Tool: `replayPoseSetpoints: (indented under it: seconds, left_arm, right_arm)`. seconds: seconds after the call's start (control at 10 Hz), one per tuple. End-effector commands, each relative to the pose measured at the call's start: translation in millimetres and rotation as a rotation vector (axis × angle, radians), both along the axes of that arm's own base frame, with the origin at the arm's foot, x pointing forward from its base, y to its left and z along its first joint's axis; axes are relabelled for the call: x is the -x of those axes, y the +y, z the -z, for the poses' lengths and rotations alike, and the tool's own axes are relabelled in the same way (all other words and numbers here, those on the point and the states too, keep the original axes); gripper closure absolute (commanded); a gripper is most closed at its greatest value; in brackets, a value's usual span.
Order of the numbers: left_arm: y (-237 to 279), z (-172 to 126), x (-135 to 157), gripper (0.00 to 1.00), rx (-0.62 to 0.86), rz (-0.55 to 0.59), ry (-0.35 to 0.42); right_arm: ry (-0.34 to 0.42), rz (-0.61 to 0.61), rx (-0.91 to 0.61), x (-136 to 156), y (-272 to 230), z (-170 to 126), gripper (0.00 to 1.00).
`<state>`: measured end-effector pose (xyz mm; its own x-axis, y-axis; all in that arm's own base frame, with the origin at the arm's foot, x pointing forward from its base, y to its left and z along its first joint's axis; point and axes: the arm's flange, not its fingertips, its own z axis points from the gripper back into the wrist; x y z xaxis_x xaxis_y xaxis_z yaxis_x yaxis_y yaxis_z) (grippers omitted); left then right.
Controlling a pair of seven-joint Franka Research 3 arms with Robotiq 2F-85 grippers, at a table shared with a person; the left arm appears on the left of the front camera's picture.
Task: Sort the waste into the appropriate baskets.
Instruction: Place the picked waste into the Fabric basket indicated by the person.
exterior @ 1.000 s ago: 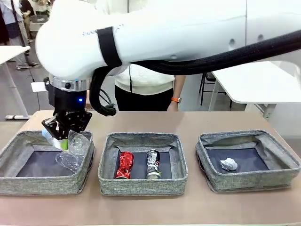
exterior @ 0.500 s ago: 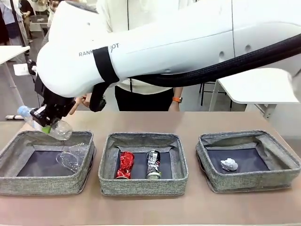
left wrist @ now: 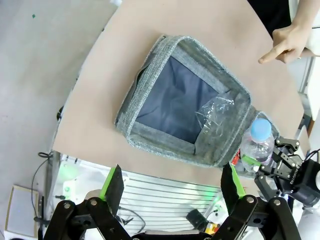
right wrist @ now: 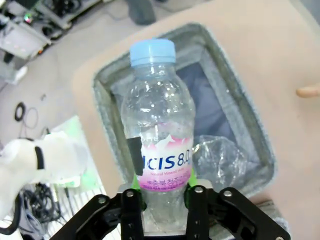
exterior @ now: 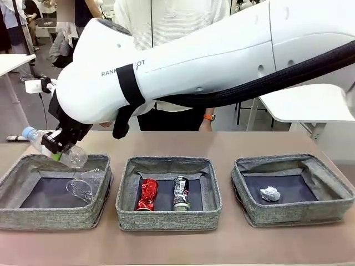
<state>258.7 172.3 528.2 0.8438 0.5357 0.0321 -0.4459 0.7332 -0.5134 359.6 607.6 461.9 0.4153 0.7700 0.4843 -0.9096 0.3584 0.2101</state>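
The right arm reaches across from the tabletop's right side to its left end, where its claw [exterior: 57,145] hangs over the far edge of the left basket [exterior: 33,217]. Between the right claw's green-padded fingers [right wrist: 188,176] sits the clear blue-capped plastic bottle [right wrist: 159,135], the pads at its base below the pink label, cap pointing away from the wrist; in the front view the bottle lies tilted, cap toward the tabletop's left edge. The pads look close to the bottle's sides, though whether the grip has begun to loosen cannot be told. Under it, in the left basket's right-hand part, lies the clear plastic container [exterior: 83,187], crumpled against the wall nearest the middle basket [exterior: 166,219]. The middle basket holds the red drink can [exterior: 147,194] and the black-and-silver can [exterior: 180,193], lying side by side, close but apart. The right basket [exterior: 294,213], toward the tabletop's right edge, holds the white paper ball [exterior: 270,193] on its dark floor. All three baskets stand in a row along the near edge of the tabletop [exterior: 227,141]. The left claw [left wrist: 172,186] hangs high above the tabletop's left end with its fingers wide apart and nothing between them. A person stands at the far edge, a hand [left wrist: 288,44] held over the tabletop with one finger pointing.
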Motion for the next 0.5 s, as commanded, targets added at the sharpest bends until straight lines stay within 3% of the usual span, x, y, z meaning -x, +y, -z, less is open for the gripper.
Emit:
replayPoseSetpoints:
  seconds: [0.0,0.4]
  left_arm:
    - [4.6,1.3,2.4,0.00,-0.015,0.011,-0.010]
    - [4.6,1.3,2.4,0.00,-0.015,0.011,-0.010]
  right_arm:
    - [-0.017,-0.034,-0.011,6.0,-14.3,-2.9,0.00]
    - [-0.006,-0.020,-0.025,3.1,-15.8,-2.8,0.00]
